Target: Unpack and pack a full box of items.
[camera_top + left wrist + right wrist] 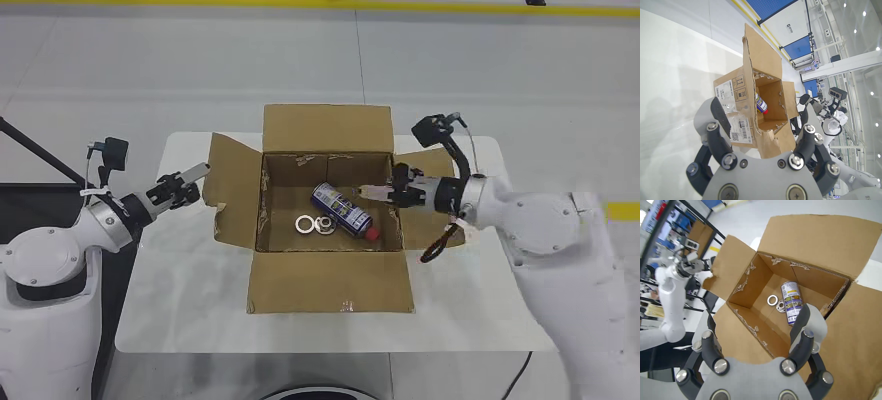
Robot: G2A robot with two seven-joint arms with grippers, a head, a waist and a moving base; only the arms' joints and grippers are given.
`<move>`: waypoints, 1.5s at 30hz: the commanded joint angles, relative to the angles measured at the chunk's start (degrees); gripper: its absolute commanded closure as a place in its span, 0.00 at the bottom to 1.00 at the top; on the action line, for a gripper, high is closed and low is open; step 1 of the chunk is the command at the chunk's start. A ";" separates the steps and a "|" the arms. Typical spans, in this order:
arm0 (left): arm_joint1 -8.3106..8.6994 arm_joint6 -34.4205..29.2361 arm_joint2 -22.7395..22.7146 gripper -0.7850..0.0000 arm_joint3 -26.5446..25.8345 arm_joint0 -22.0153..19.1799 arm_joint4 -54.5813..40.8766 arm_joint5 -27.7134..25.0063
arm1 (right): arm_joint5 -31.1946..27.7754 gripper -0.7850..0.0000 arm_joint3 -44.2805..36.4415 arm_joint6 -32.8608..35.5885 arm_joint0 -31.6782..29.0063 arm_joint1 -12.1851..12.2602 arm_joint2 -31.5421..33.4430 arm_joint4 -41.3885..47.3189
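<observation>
Status: the box (pixel 330 280) stands open at mid-desk, all four flaps folded outward. On its floor the spray can (pixel 341 210) lies on its side, right of centre, red cap pointing near-right. A flat washer (pixel 303 223) and a small flange (pixel 323 223) lie just left of it, the flange close against the can.

My right hand (pixel 385 192) hangs over the box's right rim, above the cap end, fingers spread and empty. My left hand (pixel 198 180) sits outside the left flap, also spread, gripping nothing.

Hazards, as I judge them:
1. The can is round and unsupported. An off-centre pinch is likely to roll it towards the wall or squeeze it out.
2. A finger coming down on the can's left side may catch the flange.
3. My wrist passes over the right flap. Dragging it could shift or tip the box, since nothing braces it on the desk (pixel 190 300).
4. The washer and flange lie flat, so fingers may skid off them.
</observation>
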 commanded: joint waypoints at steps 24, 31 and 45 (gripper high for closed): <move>0.41 8.49 -7.01 0.00 -7.60 11.98 -9.99 -13.13 | -1.26 0.00 33.43 1.19 24.40 -14.01 -36.49 -13.25; 0.41 8.49 -7.01 0.00 -7.60 11.98 -9.99 -13.13 | -0.56 0.00 40.00 2.12 25.75 -17.24 -40.42 -16.57; 0.41 8.49 -7.01 0.00 -7.60 11.98 -9.99 -13.13 | -2.05 0.05 49.47 4.38 27.09 -22.22 -43.26 -18.72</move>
